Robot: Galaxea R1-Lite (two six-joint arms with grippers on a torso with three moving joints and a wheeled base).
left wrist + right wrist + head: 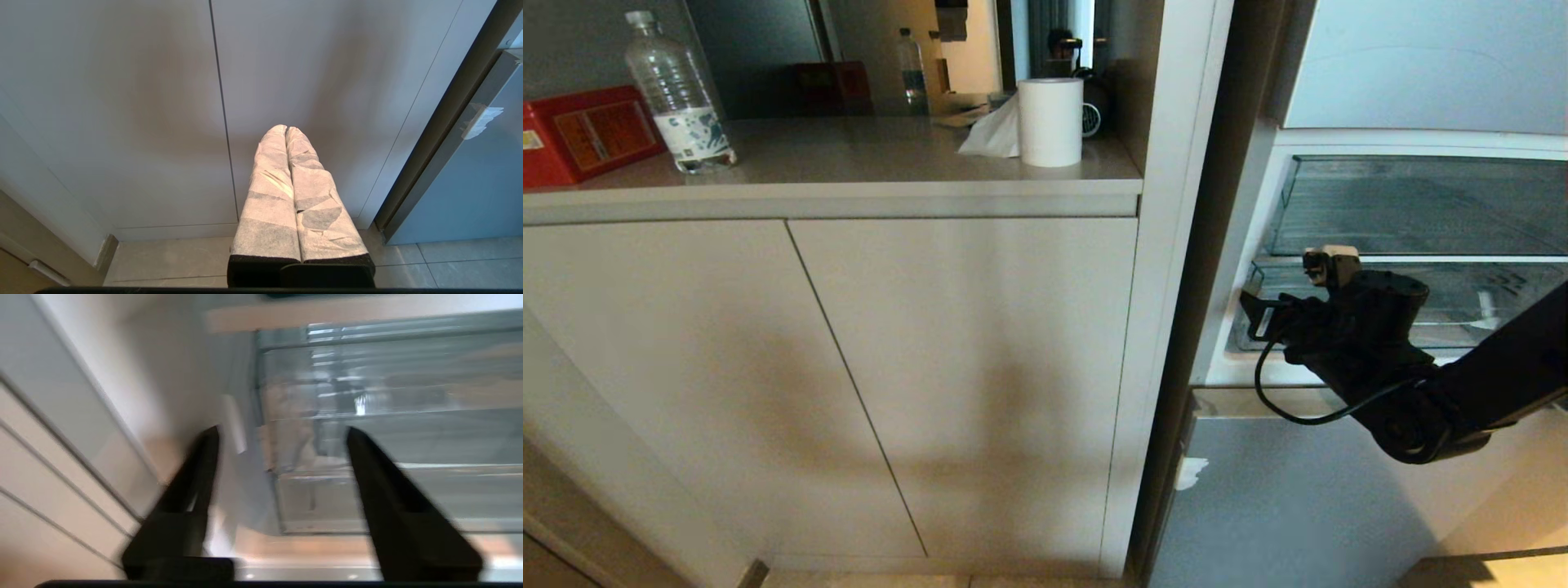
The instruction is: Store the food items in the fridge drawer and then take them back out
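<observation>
**Right gripper reaching at the drawer's left end, nothing in its grasp**

The right gripper (pixel 282 433) hangs in front of the open fridge, at the left end of the clear drawer (pixel 1462 306). Its wrist view shows two black fingers (pixel 204 457) standing apart with nothing between them; behind the gap lie the drawer's corner and the white fridge wall. That view is smeared, so I cannot say whether a fingertip touches the plastic; from the head view the gripper looks just in front of the drawer's front wall, near its left corner.

No fruit shows in any view. The visible part of the drawer holds no red thing, though the arm covers some of it and its right end runs out of view.

The left gripper (pixel 286 130) is parked low before the cabinet doors (pixel 849 376), its wrapped fingers pressed together and pointing at the door seam.

Judging by the empty grasp at the drawer's edge, the step in hand is most likely working the drawer itself, taking hold of its front wall to slide it. That would call for setting the fingers astride the wall's top edge, squarely and clear of the fridge side, closing firmly on the plastic, then moving straight along the drawer's run so it does not jam.
</observation>
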